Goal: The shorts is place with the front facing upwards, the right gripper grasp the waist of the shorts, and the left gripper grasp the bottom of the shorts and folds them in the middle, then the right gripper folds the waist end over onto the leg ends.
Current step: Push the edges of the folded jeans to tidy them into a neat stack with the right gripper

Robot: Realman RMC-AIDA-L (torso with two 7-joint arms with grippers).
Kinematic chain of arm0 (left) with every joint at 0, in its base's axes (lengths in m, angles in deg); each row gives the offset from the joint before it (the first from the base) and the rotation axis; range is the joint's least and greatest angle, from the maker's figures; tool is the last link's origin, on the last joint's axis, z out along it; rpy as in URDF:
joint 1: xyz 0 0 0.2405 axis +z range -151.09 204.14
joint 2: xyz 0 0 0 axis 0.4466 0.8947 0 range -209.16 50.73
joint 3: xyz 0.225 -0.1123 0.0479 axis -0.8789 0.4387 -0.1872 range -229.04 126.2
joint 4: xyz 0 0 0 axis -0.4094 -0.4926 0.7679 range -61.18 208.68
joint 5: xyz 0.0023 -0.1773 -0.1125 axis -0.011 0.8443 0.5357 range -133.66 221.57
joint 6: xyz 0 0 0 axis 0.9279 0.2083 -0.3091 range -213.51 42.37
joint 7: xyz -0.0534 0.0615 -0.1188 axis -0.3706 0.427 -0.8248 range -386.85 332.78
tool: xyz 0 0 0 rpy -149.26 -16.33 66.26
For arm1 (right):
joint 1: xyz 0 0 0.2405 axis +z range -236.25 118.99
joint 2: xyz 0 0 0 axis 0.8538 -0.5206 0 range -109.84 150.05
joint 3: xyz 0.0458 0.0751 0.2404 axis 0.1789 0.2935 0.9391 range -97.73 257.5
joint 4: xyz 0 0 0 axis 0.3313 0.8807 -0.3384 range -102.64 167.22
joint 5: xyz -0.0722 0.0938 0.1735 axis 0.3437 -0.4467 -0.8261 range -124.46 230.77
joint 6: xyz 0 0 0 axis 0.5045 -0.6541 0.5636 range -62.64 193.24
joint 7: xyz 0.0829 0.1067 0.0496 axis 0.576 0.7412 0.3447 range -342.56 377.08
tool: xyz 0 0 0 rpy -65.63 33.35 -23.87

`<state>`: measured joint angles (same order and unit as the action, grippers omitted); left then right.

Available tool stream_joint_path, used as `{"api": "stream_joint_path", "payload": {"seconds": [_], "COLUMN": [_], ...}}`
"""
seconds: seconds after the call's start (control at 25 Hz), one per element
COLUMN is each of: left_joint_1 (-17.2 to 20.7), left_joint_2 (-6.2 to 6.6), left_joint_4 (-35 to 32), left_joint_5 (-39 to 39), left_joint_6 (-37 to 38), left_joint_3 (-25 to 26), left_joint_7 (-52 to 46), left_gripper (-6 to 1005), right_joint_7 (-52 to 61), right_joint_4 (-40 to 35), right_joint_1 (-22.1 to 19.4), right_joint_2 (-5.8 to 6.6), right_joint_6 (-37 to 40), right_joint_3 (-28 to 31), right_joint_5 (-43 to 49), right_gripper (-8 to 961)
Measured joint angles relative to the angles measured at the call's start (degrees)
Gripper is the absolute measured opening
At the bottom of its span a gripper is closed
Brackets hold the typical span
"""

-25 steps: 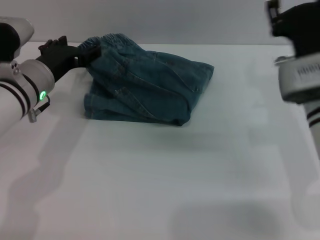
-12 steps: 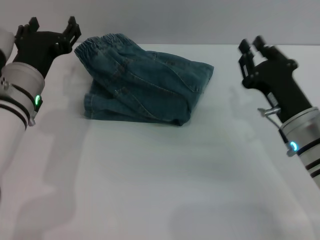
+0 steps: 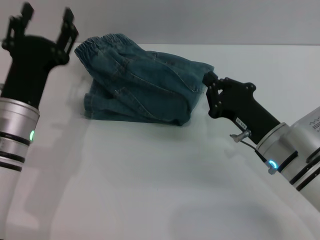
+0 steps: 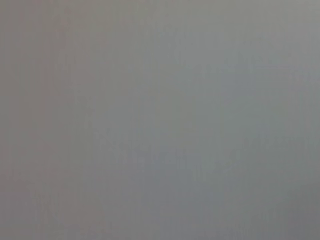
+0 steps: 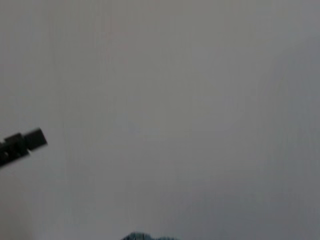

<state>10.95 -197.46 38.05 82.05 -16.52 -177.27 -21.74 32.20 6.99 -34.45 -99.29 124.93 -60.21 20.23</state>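
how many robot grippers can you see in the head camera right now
2. The left gripper is raised, open, left of the shorts; the right gripper is at their right edge.

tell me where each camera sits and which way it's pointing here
Head view: on the robot's head, looking forward and down at the shorts on the white table; shows the left gripper raised and open, the right gripper at the shorts' right edge.
Left wrist view: on the left wrist; only blank grey.
Right wrist view: on the right wrist; mostly blank, a sliver of the shorts, shared with the head view.
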Motion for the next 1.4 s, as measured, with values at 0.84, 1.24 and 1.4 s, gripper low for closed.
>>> {"api": "stream_joint_path", "payload": {"seconds": [0.84,1.24,1.4], "left_joint_1": [-0.2,-0.2,-0.3], "left_joint_2": [-0.08,0.05,0.04], "left_joint_4": [3.4,3.6,4.1], "left_joint_5": [-0.6,-0.5,-0.5], "left_joint_6": [-8.0,-8.3,-8.4], "left_joint_3": [-0.8,-0.8,-0.8], "left_joint_7": [0.8,0.8,0.9], "left_gripper": [789,787,787], "right_joint_7": [27.1,36.0,38.5], "right_joint_4": [3.9,7.2,8.4], "right_joint_1": [7.0,10.2,10.7], "right_joint_2": [0.61,0.67,0.68], "right_joint_6": [-12.6,-14.8,-15.7], "right_joint_3": [-3.9,-3.5,-2.2], "right_joint_5": [9.7,9.8,9.4], "right_gripper": [7,13,15]}}
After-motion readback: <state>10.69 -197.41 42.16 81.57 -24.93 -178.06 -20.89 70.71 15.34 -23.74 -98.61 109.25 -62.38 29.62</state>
